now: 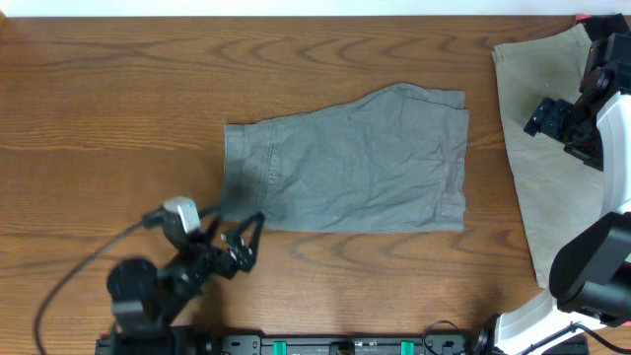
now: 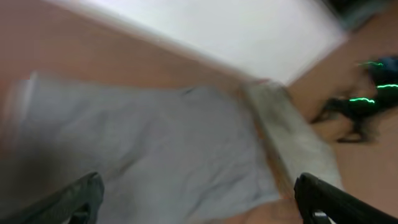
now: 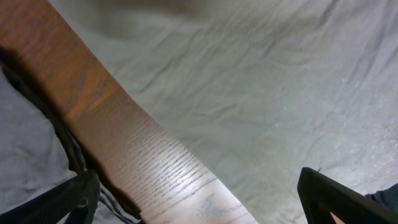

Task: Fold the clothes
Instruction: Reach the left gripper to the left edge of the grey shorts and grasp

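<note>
The dark grey shorts [image 1: 355,163] lie flat on the table's middle, folded in half, waistband at the left. The light khaki-beige shorts [image 1: 537,128] lie at the right edge. My left gripper [image 1: 240,237] is open and empty just off the grey shorts' near left corner. Its blurred wrist view shows the grey shorts [image 2: 137,143] ahead between the open fingers [image 2: 199,202] and the khaki pair [image 2: 292,140] beyond. My right gripper [image 1: 552,118] hovers open over the khaki shorts [image 3: 261,81]. Its fingers [image 3: 199,199] span the wood strip between both pairs, with the grey shorts [image 3: 25,149] at left.
The wooden table [image 1: 118,89] stretches left and back of the shorts. A grey cable [image 1: 79,271] runs from the left arm toward the front edge. The arm bases [image 1: 345,345] sit along the front edge.
</note>
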Tool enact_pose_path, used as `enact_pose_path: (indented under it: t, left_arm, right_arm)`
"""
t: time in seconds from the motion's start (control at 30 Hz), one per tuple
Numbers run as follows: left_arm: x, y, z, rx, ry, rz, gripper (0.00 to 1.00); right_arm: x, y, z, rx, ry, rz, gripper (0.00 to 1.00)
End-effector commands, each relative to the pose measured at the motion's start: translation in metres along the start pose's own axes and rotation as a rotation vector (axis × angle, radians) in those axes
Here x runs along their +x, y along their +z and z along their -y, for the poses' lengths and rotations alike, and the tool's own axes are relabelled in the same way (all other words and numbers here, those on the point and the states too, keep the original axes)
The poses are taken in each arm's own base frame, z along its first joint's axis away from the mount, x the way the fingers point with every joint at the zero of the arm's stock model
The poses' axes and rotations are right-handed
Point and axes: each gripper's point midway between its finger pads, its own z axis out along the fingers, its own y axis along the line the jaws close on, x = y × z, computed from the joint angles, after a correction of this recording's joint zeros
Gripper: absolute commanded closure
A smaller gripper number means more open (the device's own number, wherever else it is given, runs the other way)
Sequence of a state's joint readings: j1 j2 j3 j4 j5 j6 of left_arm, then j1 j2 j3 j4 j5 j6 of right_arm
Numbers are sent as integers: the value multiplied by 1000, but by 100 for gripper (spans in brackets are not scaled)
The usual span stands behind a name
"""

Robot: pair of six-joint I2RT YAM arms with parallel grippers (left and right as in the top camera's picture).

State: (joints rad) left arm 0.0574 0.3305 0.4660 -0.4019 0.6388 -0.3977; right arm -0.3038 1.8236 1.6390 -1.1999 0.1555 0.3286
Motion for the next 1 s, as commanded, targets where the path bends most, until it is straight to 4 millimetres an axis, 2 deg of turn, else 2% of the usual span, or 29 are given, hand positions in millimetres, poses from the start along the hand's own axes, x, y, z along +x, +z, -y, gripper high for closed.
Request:
enact_pose_path:
  t: [0.0,0.1,0.2,0.27,0.43,0.6,0.77,0.97]
  left_arm:
    - [-40,-9,-52,-405,79,-14,2]
    - [-54,-2,-68,-534,94,-168,2]
    - [-67,18,-76,-566,62,-281,2]
    - [-68,32,-86,-582,41,-331,2]
    - [-48,63,-120,-618,-8,-455,2]
    - [-28,84,-150,-626,-75,-534,2]
    - [3,105,-161,-514,-115,-660,2]
    - [41,116,-175,-474,-166,-792,1]
  right_arm:
    - [-2,-1,2,3,12,7,1]
    - [-2,-1,1,2,10,7,1]
    - [-2,-1,1,3,11,7,1]
    - [-2,-1,1,2,11,7,1]
    - [-2,-1,1,3,11,7,1]
    - [-2,-2,1,2,10,7,1]
    - [-2,-1,1,2,11,7,1]
    - [-2,-1,1,3,11,7,1]
